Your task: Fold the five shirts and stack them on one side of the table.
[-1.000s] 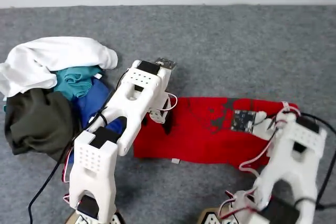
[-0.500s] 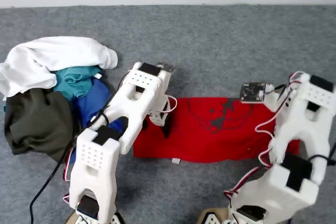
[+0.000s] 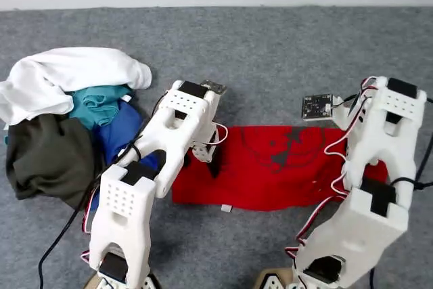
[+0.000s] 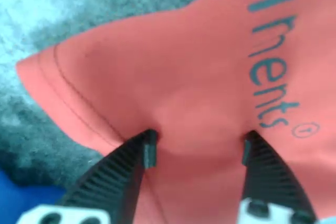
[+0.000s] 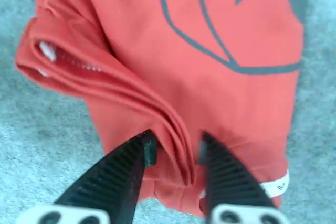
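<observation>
Grey table (image 3: 284, 52): a pile of four unfolded shirts (image 3: 61, 120) sits at its left side. The red shirt (image 3: 270, 174) lies flat mid-table between both arms.

Left claw (image 4: 198, 148): part-open, tips pressed into cloth near a corner, no pucker between them, nothing clamped.

Right claw (image 5: 176, 150): opening around the layered edge.

Risk: on a lift the left corner likely slips free and skews the fold. A right pinch may drop lower layers.

Print: teal lettering (image 4: 273, 77), dark graphic (image 5: 226, 40), small white tag (image 5: 275, 187) with marks too small to read.

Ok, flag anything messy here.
The red printed shirt lies flat, but its end at the right hand is bunched in uneven layers. The crumpled heap of white, teal, blue and olive shirts is unfolded.
</observation>
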Robot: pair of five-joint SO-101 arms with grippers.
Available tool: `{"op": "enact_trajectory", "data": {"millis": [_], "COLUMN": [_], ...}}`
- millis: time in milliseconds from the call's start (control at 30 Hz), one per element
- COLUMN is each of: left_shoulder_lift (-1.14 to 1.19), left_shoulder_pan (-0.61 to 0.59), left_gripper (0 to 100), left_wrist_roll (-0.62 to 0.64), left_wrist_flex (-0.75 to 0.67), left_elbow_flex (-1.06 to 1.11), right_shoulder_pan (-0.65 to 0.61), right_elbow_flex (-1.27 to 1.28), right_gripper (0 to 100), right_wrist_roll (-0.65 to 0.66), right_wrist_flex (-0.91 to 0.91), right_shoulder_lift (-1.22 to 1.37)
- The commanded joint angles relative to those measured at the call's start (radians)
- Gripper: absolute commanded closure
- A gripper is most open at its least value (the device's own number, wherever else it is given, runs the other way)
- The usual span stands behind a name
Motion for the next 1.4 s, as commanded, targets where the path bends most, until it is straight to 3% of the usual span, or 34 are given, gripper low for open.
{"op": "enact_trajectory", "data": {"millis": [0,200,400,567,733,967,1167,1367], "left_shoulder_lift": [0.008,0.000,-0.002,-0.002,-0.003,-0.002,0.008,0.008], "left_shoulder_pan": [0.008,0.002,-0.005,-0.031,-0.032,0.057,0.074,0.074], "left_gripper": [73,73,73,73,73,73,73,73], "left_wrist_roll": [-0.006,-0.006,-0.006,-0.006,-0.003,-0.003,-0.003,-0.005], "left_wrist_flex": [-0.002,-0.002,0.006,0.147,0.160,0.160,0.160,0.160], "left_elbow_flex": [-0.005,-0.005,-0.024,-0.255,-0.429,-0.433,-0.433,-0.406], "right_shoulder_pan": [-0.013,-0.004,0.012,0.038,0.048,0.077,0.071,0.008], "right_elbow_flex": [-0.057,-0.072,-0.055,0.063,0.216,0.373,0.466,0.439], "right_gripper": [77.2,74.5,74.5,74.5,74.5,74.5,74.5,74.5], "right_wrist_roll": [-0.040,-0.147,-0.164,-0.299,-0.390,-0.491,-0.500,-0.582], "right_wrist_flex": [0.016,0.056,0.255,0.239,0.159,-0.107,-0.300,-0.142], "right_shoulder_lift": [0.001,-0.051,-0.180,-0.223,-0.220,-0.222,-0.220,-0.292]}}
